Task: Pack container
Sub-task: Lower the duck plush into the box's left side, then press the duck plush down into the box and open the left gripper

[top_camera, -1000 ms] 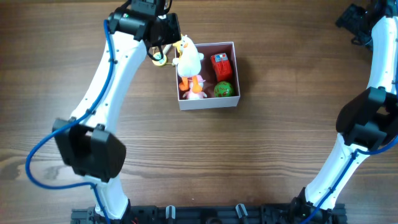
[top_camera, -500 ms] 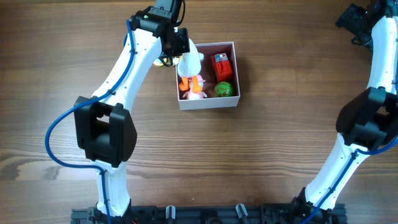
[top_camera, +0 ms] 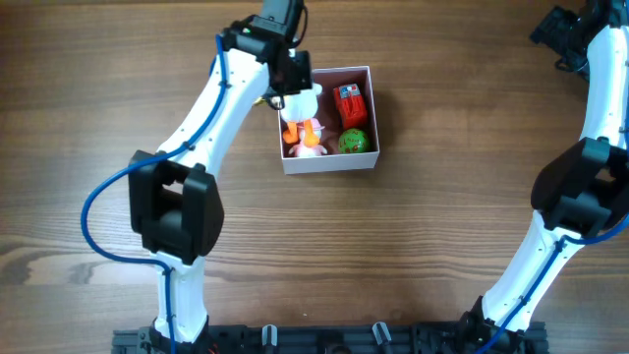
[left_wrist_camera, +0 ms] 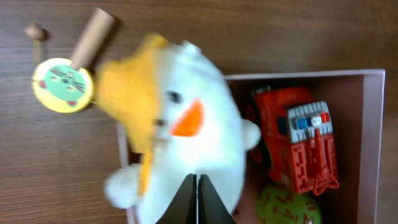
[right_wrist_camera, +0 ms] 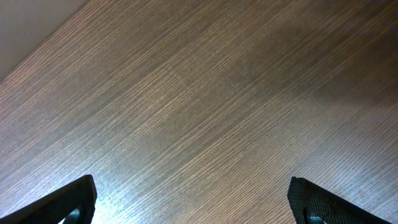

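The container, a shallow white-walled box with a pink inside, sits at the table's upper middle. It holds a red toy fire truck, a green ball and a white plush duck with orange feet. The duck lies along the left side with its yellow-capped head over the left wall. My left gripper is right above the duck's body, jaws pressed together with nothing between them. My right gripper is open over bare wood at the far right corner.
A yellow disc toy with a wooden handle lies on the table just left of the container, largely hidden under my left arm in the overhead view. The right arm runs along the right edge.
My left gripper closed fully and moved right, from beside the container's left wall to above the duck. The duck has not visibly moved. The right arm has not moved.
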You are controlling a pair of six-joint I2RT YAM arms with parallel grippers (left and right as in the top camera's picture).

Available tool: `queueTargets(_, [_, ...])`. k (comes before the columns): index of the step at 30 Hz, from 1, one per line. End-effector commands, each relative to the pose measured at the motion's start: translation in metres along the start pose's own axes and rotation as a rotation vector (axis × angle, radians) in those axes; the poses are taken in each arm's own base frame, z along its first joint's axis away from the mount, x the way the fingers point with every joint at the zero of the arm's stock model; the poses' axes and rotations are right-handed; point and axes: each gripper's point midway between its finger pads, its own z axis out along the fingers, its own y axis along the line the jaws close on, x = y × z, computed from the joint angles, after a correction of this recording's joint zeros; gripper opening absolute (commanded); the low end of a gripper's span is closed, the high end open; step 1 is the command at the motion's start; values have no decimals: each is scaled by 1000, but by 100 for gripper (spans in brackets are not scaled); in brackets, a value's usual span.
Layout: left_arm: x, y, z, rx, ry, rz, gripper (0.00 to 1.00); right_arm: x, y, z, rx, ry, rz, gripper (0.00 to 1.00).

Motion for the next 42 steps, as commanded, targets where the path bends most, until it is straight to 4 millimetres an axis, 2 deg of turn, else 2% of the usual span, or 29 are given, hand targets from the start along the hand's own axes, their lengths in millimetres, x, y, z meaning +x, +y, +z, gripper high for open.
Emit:
queueTargets(1, [11, -7, 20, 1, 45, 18, 4, 1, 1, 3, -3, 6, 2, 100])
queueTargets(8, [12, -5, 20, 5, 52, 11, 4, 1, 1, 3, -3, 6, 2, 100])
queueTargets(14, [18, -18, 20, 42, 69, 26, 4, 1, 1, 3, -3, 6, 2, 100])
queueTargets(20, [29, -41, 19, 125, 110, 44, 4, 1, 1, 3, -3, 6, 2, 100])
queueTargets(30, [39, -59, 19, 138, 118, 82, 4, 1, 1, 3, -3, 6, 2, 100])
queueTargets(32, [35, -59, 13, 143, 103, 80, 4, 1, 1, 3, -3, 6, 2, 100])
queueTargets(36, [8, -53, -20, 168, 15, 56, 4, 1, 1, 3, -3, 6, 2, 100])
queueTargets(39, [-17, -33, -47, 137, -81, 24, 4, 1, 1, 3, -3, 6, 2, 100])
queueTargets(42, [-27, -10, -50, 69, -112, -4, 4, 1, 1, 3, -3, 6, 2, 100])
